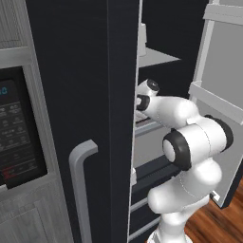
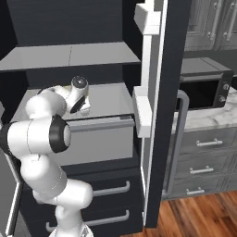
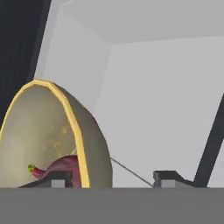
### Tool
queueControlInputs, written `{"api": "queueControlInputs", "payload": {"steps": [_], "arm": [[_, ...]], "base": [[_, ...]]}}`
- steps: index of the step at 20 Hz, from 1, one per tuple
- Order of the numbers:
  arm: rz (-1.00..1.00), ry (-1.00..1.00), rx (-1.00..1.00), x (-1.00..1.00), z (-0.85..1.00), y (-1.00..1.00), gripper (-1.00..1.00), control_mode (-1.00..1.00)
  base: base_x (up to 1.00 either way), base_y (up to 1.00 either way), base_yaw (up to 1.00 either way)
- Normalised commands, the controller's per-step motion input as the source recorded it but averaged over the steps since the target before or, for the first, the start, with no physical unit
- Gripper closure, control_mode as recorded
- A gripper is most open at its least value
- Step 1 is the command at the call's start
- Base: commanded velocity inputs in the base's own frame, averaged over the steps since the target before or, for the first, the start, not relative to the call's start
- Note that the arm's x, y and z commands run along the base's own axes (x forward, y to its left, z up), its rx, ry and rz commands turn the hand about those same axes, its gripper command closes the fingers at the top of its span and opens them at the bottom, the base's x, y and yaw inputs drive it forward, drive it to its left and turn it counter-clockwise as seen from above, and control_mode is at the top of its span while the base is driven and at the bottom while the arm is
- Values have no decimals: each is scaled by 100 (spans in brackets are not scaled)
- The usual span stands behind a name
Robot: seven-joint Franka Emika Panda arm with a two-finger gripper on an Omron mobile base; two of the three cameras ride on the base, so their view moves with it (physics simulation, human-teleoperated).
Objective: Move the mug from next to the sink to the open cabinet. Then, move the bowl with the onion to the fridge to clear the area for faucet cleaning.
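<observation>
Inside the fridge [image 2: 92,55], the hand [image 3: 111,180] is at the bowl's rim, the onion [image 3: 61,168] inside.

Bowl and onion partly out of frame
Hand view's lower edge cuts off the bowl [image 3: 52,135] and the onion [image 3: 61,168]; whether the tool [image 3: 111,180] grips cannot be told

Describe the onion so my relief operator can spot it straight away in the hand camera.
Start at the pale inside of the fridge in the hand view. At lower left stands the olive-yellow bowl, its opening facing the camera. The onion lies at its bottom: small, reddish-purple, with a pointed tip, the only dark red thing there.
</observation>
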Motion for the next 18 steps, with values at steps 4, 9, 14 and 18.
{"api": "queueControlInputs", "payload": {"steps": [4,9,14,18], "arm": [[-9,-21,3,-79,94,-9,-100,-100],[-10,-22,3,-99,99,-10,-100,-100],[-9,-7,3,-100,51,-16,-100,-100],[-9,1,2,-100,26,-34,-100,-100]], "base": [[0,0,0],[0,0,0],[0,0,0],[0,0,0]]}}
